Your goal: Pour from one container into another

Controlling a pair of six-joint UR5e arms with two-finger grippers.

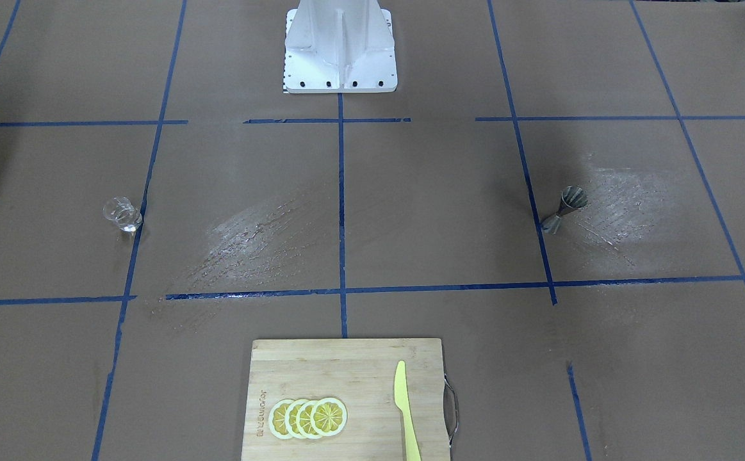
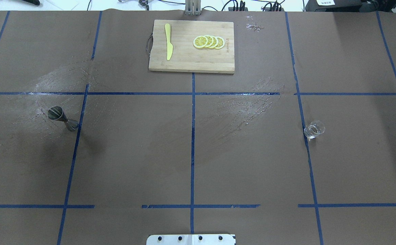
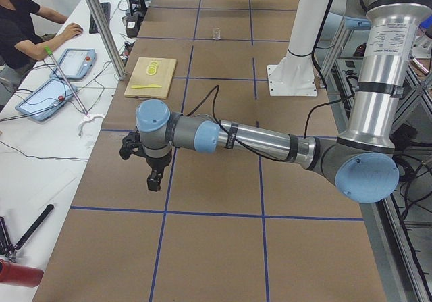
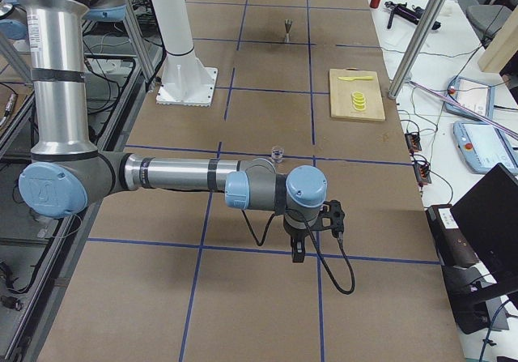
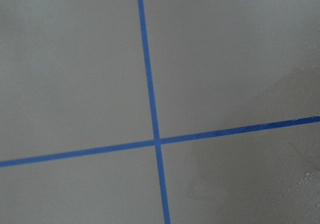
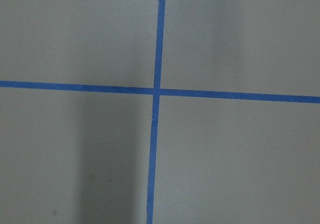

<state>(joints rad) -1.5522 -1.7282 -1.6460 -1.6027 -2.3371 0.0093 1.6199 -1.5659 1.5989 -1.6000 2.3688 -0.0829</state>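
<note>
The brown tabletop [image 2: 133, 153] carries both vessels, standing free. I cannot tell from the side views whether the left fingers [image 3: 154, 180] or the right fingers [image 4: 297, 251] are parted. The steel jigger [image 2: 62, 118] stands well inward of the left fingers. It looks stiff, light and tippy, so pinch its narrow waist. The glass cup [image 2: 314, 129], inward of the right fingers, looks slick and breakable, so grip it mid-wall.

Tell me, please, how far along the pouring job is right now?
Done: nothing that shows. The glass cup and the jigger stand far apart on the table, neither one held. In hand: nothing yet; the left gripper and the right gripper hang over bare table, away from both. Left: grasp the cup, carry it to the jigger and pour.
</note>
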